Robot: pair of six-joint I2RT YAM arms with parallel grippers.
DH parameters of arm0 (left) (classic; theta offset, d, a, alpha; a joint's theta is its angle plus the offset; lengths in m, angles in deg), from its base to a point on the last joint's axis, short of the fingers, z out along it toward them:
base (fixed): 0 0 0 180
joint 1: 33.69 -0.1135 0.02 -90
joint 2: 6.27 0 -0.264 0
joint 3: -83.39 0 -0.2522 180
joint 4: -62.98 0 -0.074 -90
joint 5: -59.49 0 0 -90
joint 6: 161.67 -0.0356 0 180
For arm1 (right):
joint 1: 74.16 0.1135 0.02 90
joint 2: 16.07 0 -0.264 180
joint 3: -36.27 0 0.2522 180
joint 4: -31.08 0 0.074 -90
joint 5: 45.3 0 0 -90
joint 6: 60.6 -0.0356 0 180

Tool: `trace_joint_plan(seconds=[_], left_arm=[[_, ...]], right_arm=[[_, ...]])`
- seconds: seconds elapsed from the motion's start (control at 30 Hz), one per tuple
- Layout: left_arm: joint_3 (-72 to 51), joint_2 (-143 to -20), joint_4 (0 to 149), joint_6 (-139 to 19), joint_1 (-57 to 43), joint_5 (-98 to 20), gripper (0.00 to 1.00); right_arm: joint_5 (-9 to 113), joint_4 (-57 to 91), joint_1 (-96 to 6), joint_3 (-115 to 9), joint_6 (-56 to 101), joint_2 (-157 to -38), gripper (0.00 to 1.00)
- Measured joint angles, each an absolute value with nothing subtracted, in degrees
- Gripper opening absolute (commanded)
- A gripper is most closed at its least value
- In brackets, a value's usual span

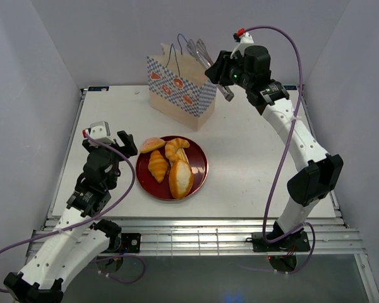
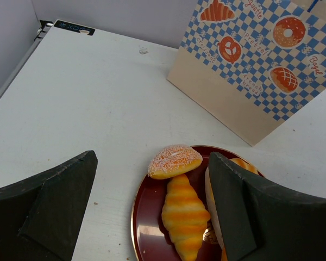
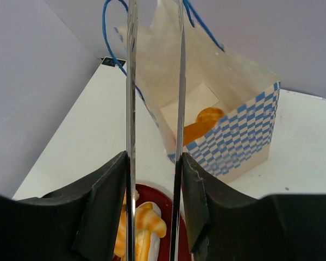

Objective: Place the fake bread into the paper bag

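Several pieces of fake bread lie on a dark red plate (image 1: 200, 165): a sugared bun (image 1: 152, 144), two croissants (image 1: 158, 165) and a cream-topped loaf (image 1: 180, 178). The checker-print paper bag (image 1: 180, 95) stands upright behind the plate. In the right wrist view one golden piece (image 3: 204, 122) lies inside the bag (image 3: 244, 136). My right gripper (image 1: 222, 69) is shut on metal tongs (image 1: 205, 57), held above the bag's mouth; the tong arms (image 3: 131, 109) are apart and empty. My left gripper (image 2: 152, 163) is open and empty held high to the left of the plate.
Grey walls enclose the white table on the left, back and right. The bag's thin blue cord handles (image 3: 106, 32) stand up beside the tongs. The plate (image 3: 162, 197) shows below the right gripper. The arm bases sit at the near edge.
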State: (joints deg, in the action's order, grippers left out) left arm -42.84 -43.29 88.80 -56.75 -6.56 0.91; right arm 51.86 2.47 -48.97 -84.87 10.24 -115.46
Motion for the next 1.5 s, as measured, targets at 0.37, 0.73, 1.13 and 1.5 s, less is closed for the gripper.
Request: trace_joint_plan(seconds=[0.37, 0.73, 1.13, 1.5], left_arm=[[-42.8, -43.2, 88.8, -56.7, -6.6, 0.5, 0.93], [-42.8, -42.7, 88.8, -56.8, -6.6, 0.6, 0.93], [-42.8, -43.4, 88.8, -56.8, -6.6, 1.2, 0.93], [-42.8, -43.8, 88.8, -57.0, -6.6, 3.0, 0.93]], right_arm=[[55.7, 3.5, -49.1, -80.6, 9.9, -111.9, 0.45], [60.0, 5.7, -49.0, -61.5, 9.1, -92.8, 0.44], [62.9, 3.3, -49.0, -44.2, 10.4, -75.1, 0.44], [65.5, -7.3, -48.9, -29.0, 15.0, -59.0, 0.46]])
